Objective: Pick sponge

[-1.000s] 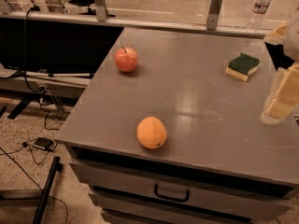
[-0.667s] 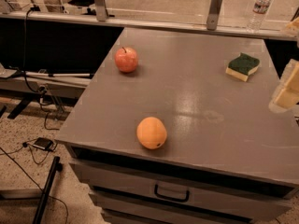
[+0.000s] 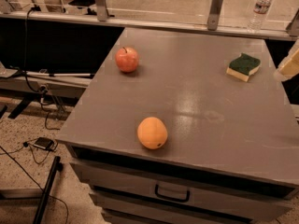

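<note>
The sponge, dark green on top with pale yellow foam below, lies flat on the grey table at the far right. My gripper shows only as a pale cream part at the right edge of the view, just right of the sponge and apart from it. Most of the gripper is out of frame.
A red apple sits at the table's far left. An orange sits near the front edge. A water bottle stands behind the table at the back right. A drawer handle is below the front edge. Cables lie on the floor at left.
My gripper has drawn away to the right, so less of it shows at the frame's edge. The sponge, apple and orange have not moved.
</note>
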You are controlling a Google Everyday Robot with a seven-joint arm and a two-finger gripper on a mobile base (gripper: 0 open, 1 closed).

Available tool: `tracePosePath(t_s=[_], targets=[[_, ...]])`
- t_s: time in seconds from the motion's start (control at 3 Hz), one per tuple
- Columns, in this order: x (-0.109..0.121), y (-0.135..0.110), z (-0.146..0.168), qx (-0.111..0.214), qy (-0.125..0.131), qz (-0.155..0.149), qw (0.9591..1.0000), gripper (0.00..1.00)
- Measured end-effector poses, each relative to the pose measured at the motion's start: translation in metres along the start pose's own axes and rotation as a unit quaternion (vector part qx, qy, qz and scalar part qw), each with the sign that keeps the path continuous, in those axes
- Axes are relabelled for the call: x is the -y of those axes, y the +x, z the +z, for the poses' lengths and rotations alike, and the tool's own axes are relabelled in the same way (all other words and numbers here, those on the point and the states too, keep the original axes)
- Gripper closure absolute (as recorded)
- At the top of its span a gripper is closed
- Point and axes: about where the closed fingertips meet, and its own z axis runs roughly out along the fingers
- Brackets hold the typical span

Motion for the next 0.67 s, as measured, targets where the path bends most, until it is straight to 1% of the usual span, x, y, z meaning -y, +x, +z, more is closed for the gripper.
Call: tracePosePath(t_s=[0.33,0.67], targets=[[0.038,0.012,0.025,0.038,-0.007,0.043,0.9983,0.0],[0.058,0.028,0.056,0.079,-0.038,0.081,0.9928,0.0]])
